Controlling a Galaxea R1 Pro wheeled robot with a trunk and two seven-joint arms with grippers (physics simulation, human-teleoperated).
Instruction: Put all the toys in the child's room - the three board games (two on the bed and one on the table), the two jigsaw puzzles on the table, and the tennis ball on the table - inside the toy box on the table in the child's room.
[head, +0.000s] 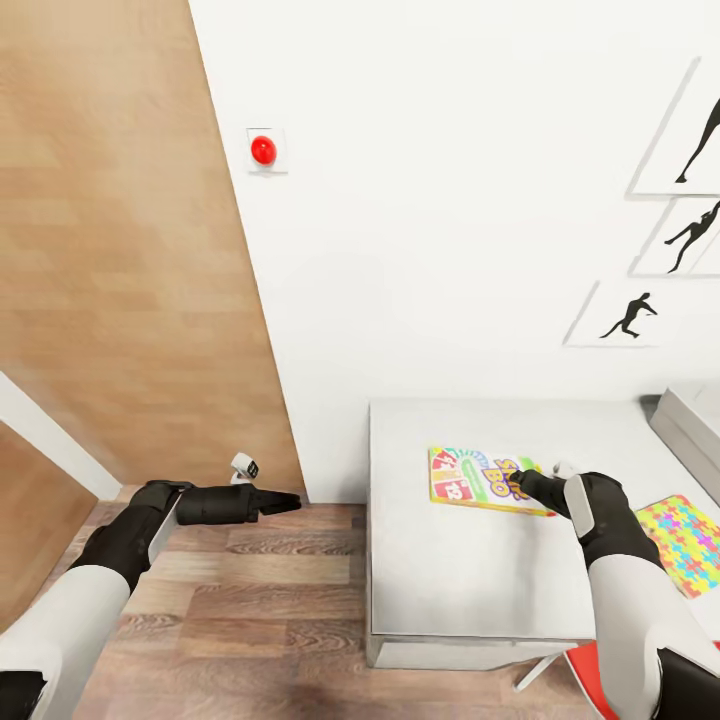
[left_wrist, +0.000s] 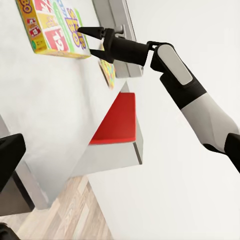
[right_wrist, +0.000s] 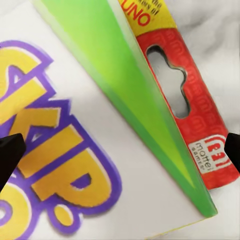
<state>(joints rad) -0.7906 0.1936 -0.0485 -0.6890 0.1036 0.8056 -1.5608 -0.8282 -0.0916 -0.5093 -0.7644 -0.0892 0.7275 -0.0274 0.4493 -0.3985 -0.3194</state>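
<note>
- Where the white counter (head: 470, 570) meets the wall, the Skip-Bo board game (head: 487, 479) lies flat on its top, near the back-left part of the surface.
- Right hand (head: 517, 487): positioned directly over the right end of the Skip-Bo box, fingers spread apart. In the right wrist view the two dark fingertips (right_wrist: 10, 155) sit at opposite picture edges with the box lid (right_wrist: 100, 130) between them; contact with the box cannot be determined.
- In the left wrist view the right hand (left_wrist: 92, 42) shows both fingers parted beside the box (left_wrist: 52, 27).
- Left hand (head: 285, 503): held over the wood-plank floor (head: 250, 600), well apart from the counter, next to the brown wooden door (head: 120, 250). Its fingers are spread wide apart; nothing is held.
- One jigsaw puzzle (head: 685, 540) lies flat on the counter, to the right of the right forearm.
- Light grey toy box (head: 692, 425): at the counter's far right, partly cut off by the picture edge.
- Wall items: a red button (head: 263, 150) and black silhouette pictures (head: 630, 315).
</note>
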